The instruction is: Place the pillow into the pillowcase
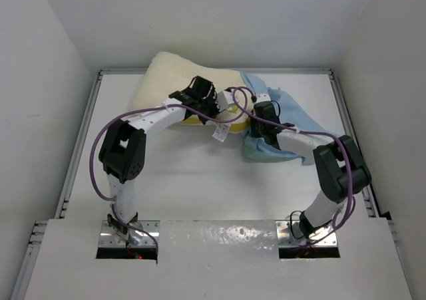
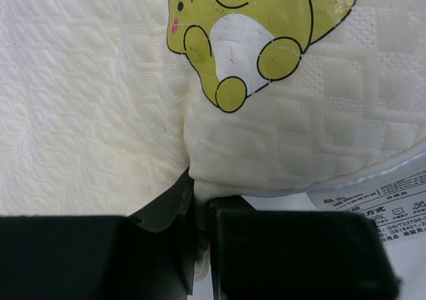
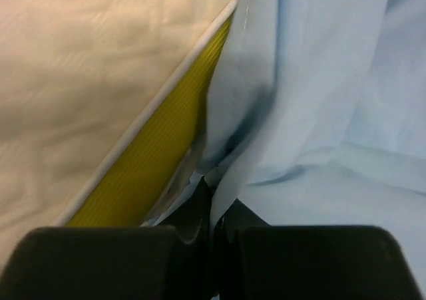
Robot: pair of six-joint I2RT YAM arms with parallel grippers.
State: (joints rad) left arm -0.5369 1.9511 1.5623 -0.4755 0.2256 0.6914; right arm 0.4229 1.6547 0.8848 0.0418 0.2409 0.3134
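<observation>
The cream-white quilted pillow [image 1: 174,80] lies at the back centre of the table, its yellow trim and white tag [image 1: 220,132] facing me. My left gripper [image 1: 200,97] is shut on a pinched fold of the pillow [image 2: 266,147] near its yellow cartoon logo [image 2: 246,34]. The pillowcase [image 1: 293,124], light blue side up with a teal edge, lies crumpled to the pillow's right. My right gripper [image 1: 261,117] is shut on a fold of the pillowcase [image 3: 313,114] right beside the pillow's yellow edge trim [image 3: 160,153].
The white table [image 1: 200,180] is bounded by metal rails [image 1: 80,147] at left and right and by white walls. Purple cables [image 1: 100,140] loop along both arms. A white panel covers the near edge.
</observation>
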